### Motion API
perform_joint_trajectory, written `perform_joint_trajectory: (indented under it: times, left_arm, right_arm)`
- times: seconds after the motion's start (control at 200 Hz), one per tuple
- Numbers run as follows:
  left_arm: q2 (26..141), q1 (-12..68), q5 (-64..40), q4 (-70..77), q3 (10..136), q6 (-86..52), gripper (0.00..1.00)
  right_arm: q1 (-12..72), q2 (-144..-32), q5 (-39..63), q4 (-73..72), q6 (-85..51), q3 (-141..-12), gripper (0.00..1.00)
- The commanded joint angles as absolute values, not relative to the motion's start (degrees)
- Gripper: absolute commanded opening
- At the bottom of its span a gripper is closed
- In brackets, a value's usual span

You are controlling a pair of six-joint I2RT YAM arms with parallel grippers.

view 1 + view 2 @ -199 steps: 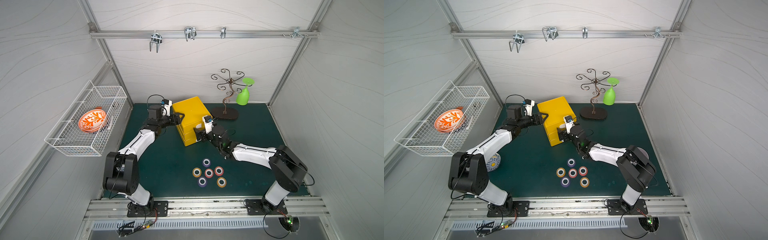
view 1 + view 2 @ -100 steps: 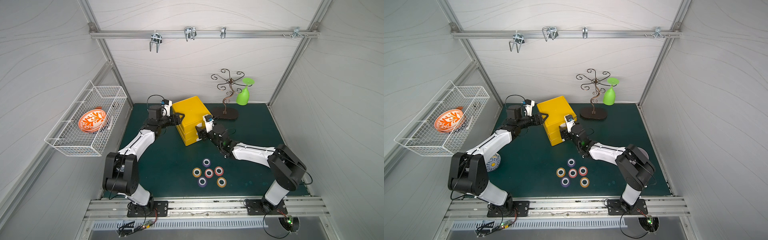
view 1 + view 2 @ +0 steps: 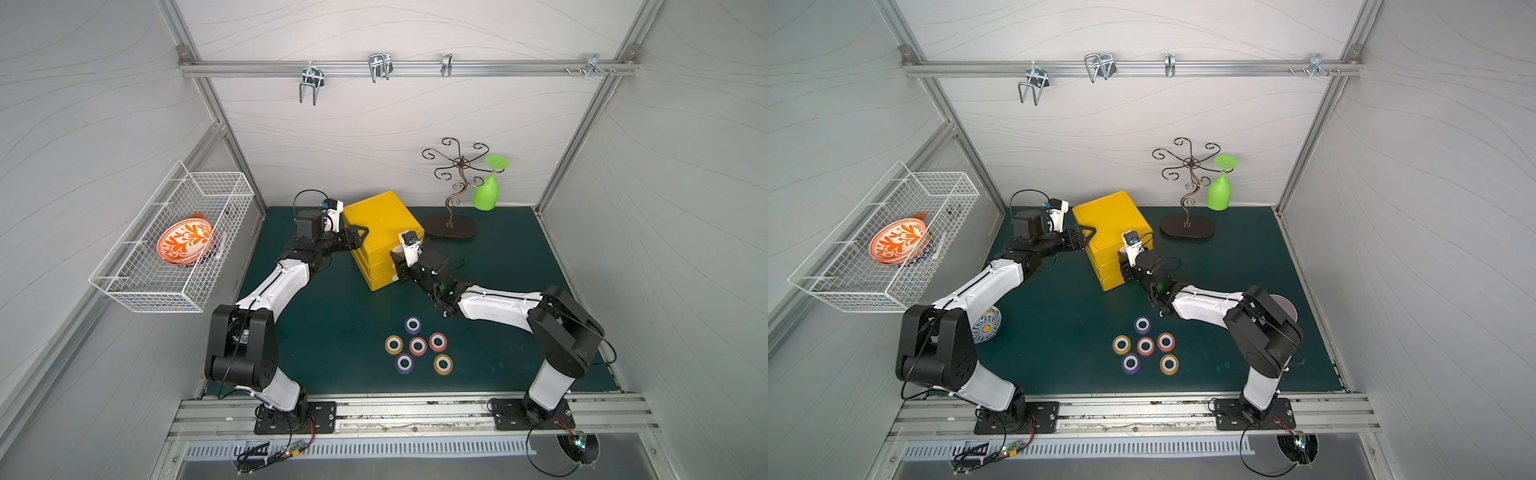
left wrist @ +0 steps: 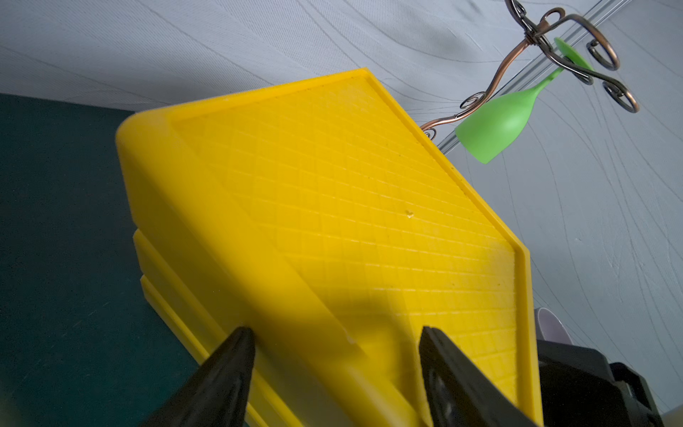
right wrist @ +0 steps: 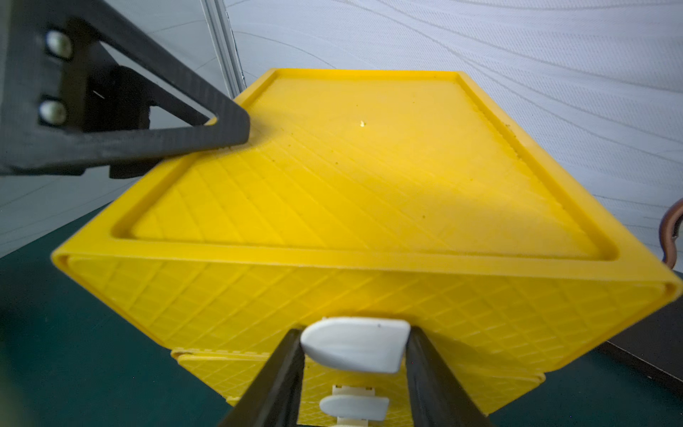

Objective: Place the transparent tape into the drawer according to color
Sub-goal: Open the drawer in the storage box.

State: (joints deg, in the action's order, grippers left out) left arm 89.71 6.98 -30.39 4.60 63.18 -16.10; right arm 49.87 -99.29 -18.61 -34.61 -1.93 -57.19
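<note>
1. Jaws of right gripper point(image 5: 354, 331) narrow, pinching white tab point(image 5: 354, 345) of top drawer point(image 5: 258, 295); left gripper point(image 4: 334, 329) wide, straddling far-left top edge of yellow box point(image 3: 382, 224).
2. Step, by the look of it: opening top drawer. Next: straight pull toward near side, box braced.
3. Six tape rolls point(image 3: 417, 345) clustered on tabletop point(image 3: 332, 316), near side, untouched.
4. Right arm low, outstretched from right; left arm reaching in from left.

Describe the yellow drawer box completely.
The yellow box is a glossy plastic cube with a cross-hatched, rimmed top, standing upright on the green mat, turned cornerwise near the back wall. Its front shows three stacked drawers, seemingly shut, with white tab handles. The right pincer is closed on the top handle; one finger of the left pincer rests on the left top edge.
</note>
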Motion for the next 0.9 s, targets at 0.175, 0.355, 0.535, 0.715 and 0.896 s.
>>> perform_joint_trajectory:
  times: [0.175,0.355,0.535,0.715,0.896]
  left_arm:
    - [89.3,7.3,-31.8,4.2,63.1,-14.8,0.74]
    - [89.4,7.3,-31.7,4.0,63.2,-14.8,0.74]
    - [89.2,7.3,-31.5,3.7,63.2,-14.5,0.74]
    - [89.2,7.3,-31.2,3.5,63.1,-14.4,0.74]
    - [89.1,7.3,-30.9,3.3,63.2,-14.2,0.74]
  right_arm:
    - [50.6,-99.1,-18.9,-36.6,-2.3,-57.3,0.29]
    - [51.1,-98.0,-19.3,-36.1,-2.4,-56.5,0.22]
    - [51.7,-96.3,-20.0,-35.7,-2.3,-54.8,0.21]
    - [52.1,-94.0,-20.8,-35.1,-2.7,-53.0,0.2]
    - [52.9,-92.1,-21.7,-34.6,-2.8,-50.9,0.18]
